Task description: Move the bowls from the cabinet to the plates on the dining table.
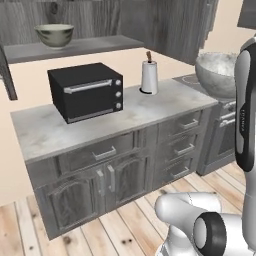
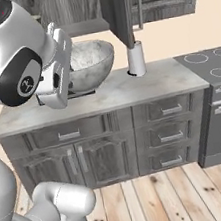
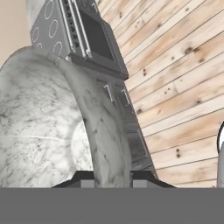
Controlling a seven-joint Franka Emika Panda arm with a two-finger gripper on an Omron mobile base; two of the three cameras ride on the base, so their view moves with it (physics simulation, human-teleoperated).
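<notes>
My gripper (image 3: 113, 178) is shut on the rim of the pale grey-white marbled bowl (image 3: 48, 122), one finger inside the wall and one outside. The bowl (image 2: 92, 60) hangs tilted in the air in front of the counter, next to my hand, and it also appears at the right of the left base view (image 1: 216, 74). The second bowl (image 1: 54, 35), cream-rimmed with a greenish outside, stands upright on the open shelf of the dark grey cabinet (image 1: 85, 47). A cabinet door (image 2: 124, 9) stands open. The plates and the dining table are out of view.
A black oven (image 1: 86, 91) and a white paper towel roll stand on the small marble counter (image 1: 40, 131). A stove (image 2: 212, 66) adjoins the counter on the right. Wooden floor (image 2: 166, 195) lies in front of the cabinets.
</notes>
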